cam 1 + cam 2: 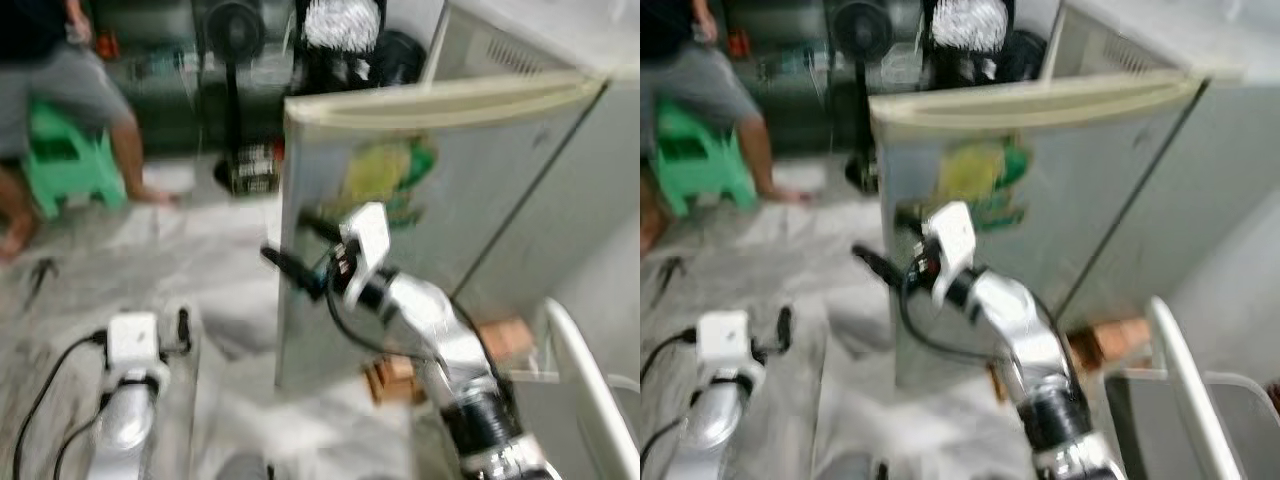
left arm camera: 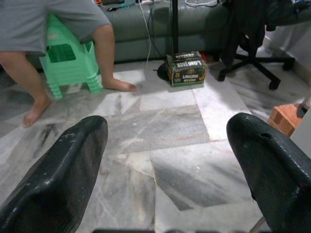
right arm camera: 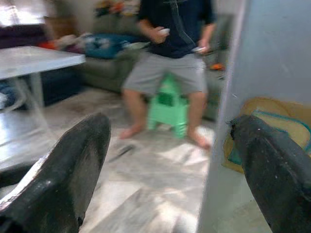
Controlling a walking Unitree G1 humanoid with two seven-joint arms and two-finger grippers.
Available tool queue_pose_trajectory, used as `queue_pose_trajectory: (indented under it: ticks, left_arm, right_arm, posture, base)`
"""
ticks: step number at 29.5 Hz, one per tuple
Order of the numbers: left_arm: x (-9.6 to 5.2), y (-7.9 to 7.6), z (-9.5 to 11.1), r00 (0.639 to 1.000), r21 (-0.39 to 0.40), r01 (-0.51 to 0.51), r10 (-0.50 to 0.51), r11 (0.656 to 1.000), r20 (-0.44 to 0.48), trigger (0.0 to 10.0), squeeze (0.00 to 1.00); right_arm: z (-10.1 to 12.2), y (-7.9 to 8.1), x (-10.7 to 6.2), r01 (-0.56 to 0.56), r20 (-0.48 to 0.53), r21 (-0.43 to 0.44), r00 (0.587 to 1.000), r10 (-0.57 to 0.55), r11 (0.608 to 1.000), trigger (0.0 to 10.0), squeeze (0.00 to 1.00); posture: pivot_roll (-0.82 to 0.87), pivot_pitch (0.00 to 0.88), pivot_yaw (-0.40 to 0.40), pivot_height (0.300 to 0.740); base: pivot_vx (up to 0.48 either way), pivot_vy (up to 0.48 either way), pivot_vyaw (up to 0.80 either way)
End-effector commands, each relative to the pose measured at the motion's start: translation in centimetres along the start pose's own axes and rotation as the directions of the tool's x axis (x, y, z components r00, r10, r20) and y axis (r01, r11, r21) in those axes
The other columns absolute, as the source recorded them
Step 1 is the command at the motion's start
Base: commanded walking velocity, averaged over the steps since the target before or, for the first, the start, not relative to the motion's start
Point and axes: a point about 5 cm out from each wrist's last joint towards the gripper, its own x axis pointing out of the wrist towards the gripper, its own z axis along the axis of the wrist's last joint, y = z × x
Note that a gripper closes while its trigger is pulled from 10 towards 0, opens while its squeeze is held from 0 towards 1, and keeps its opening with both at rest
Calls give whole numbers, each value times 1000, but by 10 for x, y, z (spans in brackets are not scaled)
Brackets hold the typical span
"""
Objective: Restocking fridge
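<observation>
— Where do we have the fridge [image 1: 520,190]?

— It stands upright on our right, a pale grey box, with its door [image 1: 400,230] swung out toward us. We face the door's outer side, tall axis vertical, cream top edge running across, free edge to our left. A yellow and green sticker [image 1: 385,180] sits on it.

— And our grippers?

— The right gripper [image 1: 292,250] is raised at the door's free edge, fingers spread wide; in its wrist view one finger [image 3: 272,170] lies against the door face and the other [image 3: 63,170] hangs out in the room, the edge between them, not closed on it. The left gripper [image 2: 165,165] is low over the floor, also wide apart and holding nothing.

— What stands around?

— Reddish bricks [image 1: 505,338] by the fridge's foot. Beyond the door, a fan stand's pole [image 1: 232,100] with a dark printed carton [image 2: 186,69] at its base, and an office chair [image 2: 252,39]. A person [image 3: 170,63] sits on a green plastic stool [image 1: 65,160], bare feet on the floor.

— The surface?

— Grey-white marble tiles [image 2: 160,126], a sofa [image 2: 160,24] behind. The head views are blurred.
</observation>
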Motion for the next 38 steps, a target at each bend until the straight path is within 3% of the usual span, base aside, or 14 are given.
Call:
queue_pose_trajectory:
  ticks: [1, 5, 8, 9, 11, 15, 18, 25, 27, 30, 33, 38]
  left_arm:
    - [0, 4, 0, 1000, 4, -11, 11, 1000, -4, 10000, 0]
    - [0, 3, 0, 1000, 3, -12, 12, 1000, 0, 10000, 0]
    - [0, 5, 0, 1000, -7, -26, 26, 1000, -3, 10000, 0]
    - [-1, 4, -2, 999, -13, -31, 31, 999, -8, 10000, 0]
    - [-1, 3, -3, 1000, -12, -30, 30, 999, -9, 10000, 0]
    - [-2, 1, -1, 999, -12, -34, 34, 999, -2, 10000, 0]
    - [-3, 4, -1, 999, -26, -41, 41, 999, -5, 10000, 0]
    - [-5, 5, 1, 998, -21, -56, 56, 998, 13, 10000, 0]
    - [-5, 4, 1, 998, -30, -55, 56, 998, 12, 10000, 0]
    - [-6, 5, 2, 998, -28, -54, 55, 998, 14, 10000, 0]
    - [-6, 5, 3, 998, -30, -54, 55, 998, 17, 10000, 0]
    - [-3, 2, 9, 999, -33, -38, 39, 999, 38, 10000, 0]
  right_arm:
    - [13, 10, 15, -22, 49, -33, 999, 24, 999, 10000, 0]
    - [28, 21, 41, 16, 102, -59, 995, -10, 998, 10000, 0]
    - [37, 21, 56, 144, 119, -77, 984, -135, 986, 10000, 0]
    - [47, 43, 69, 79, 169, -55, 983, -69, 995, 10000, 0]
    - [54, 62, 77, 18, 203, -62, 979, -6, 998, 10000, 0]
    - [54, 71, 81, 3, 216, -55, 976, 9, 998, 10000, 0]
    - [42, 54, 74, 27, 193, -27, 981, -22, 999, 10000, 0]
    - [13, 16, 49, 24, 75, -57, 997, -20, 998, 10000, 0]
    - [7, -11, 33, 109, 40, -92, 994, -106, 990, 10000, 0]
    - [6, -32, 16, 208, 46, -101, 978, -204, 973, 10000, 0]
    - [6, -38, 8, 247, 55, -115, 969, -242, 962, 10000, 0]
    - [-2, -66, -34, 458, 81, -153, 889, -451, 876, 10000, 0]
  posture:
    - [146, 0, -56, 740]
    - [162, 0, -68, 740]
    - [165, 0, -76, 740]
    - [165, 0, -81, 740]
    - [172, 0, -84, 740]
    - [188, 0, -90, 740]
    - [187, 0, -90, 740]
    - [183, 0, -89, 740]
    - [180, 0, -86, 740]
    - [178, 0, -84, 740]
    - [175, 0, -82, 740]
    - [159, 0, -74, 740]
  base:
    - [0, 480, 0]
    - [0, 480, 0]
    - [0, 480, 0]
    - [0, 480, 0]
    - [0, 480, 0]
    - [0, 480, 0]
    - [0, 480, 0]
    - [0, 326, 0]
    - [0, 0, 0]
    - [0, 0, 0]
    - [0, 0, 0]
    - [0, 0, 0]
